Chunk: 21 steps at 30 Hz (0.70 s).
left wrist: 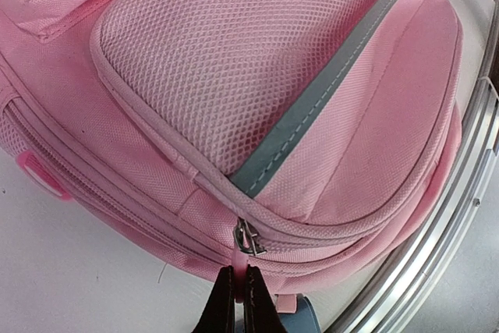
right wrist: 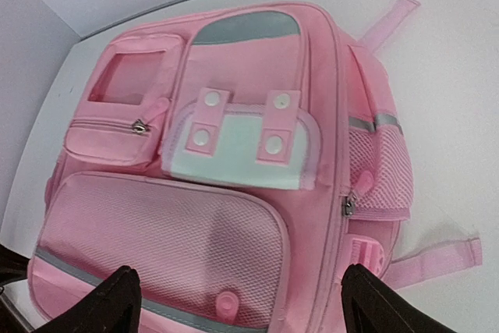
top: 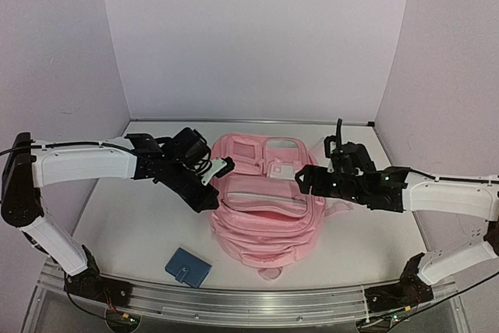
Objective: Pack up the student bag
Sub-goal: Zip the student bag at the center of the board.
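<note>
Pink student bag (top: 265,200) lies flat, front up, mid white counter (top: 125,220), left fingers (left wrist: 226,309) pinching its zip pull (left wrist: 246,239), right fingers (right wrist: 109,302) spread above it, blue wallet (top: 188,267) beside metal rail (top: 249,299), pale walls (top: 257,37) on three sides.

no legible text, brand, number or sign on the student bag (top: 265,216); none elsewhere in view

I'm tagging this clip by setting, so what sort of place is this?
Most likely a robot lab test cell: plain white walls box in a white table, the left arm and right arm stand on an aluminium rail at its near edge, and a pink backpack and blue wallet are laid out.
</note>
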Tool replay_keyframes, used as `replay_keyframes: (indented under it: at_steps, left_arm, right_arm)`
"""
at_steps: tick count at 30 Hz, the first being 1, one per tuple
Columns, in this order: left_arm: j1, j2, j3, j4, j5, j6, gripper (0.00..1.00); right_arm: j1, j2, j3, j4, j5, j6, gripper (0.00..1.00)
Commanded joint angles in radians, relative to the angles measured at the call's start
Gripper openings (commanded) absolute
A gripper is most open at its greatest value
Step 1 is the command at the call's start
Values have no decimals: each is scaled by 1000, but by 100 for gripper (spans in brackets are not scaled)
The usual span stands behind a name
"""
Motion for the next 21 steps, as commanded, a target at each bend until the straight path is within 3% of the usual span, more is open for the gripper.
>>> replay_keyframes:
  at_steps: [1, 13, 18, 21]
  left_arm:
    - [-13, -40, -8, -69, 52, -5, 0]
    - [-13, -31, -11, -67, 81, -21, 0]
    - [-12, -23, -5, -101, 123, -31, 0]
    - [-13, -26, 7, -142, 126, -36, 0]
  right_arm:
    - [-26, 47, -27, -27, -55, 77, 82]
    - [-32, 184, -77, 118, -205, 167, 52]
    - [-32, 237, -87, 171, -207, 222, 16]
    - [-33, 247, -92, 173, -160, 255, 0]
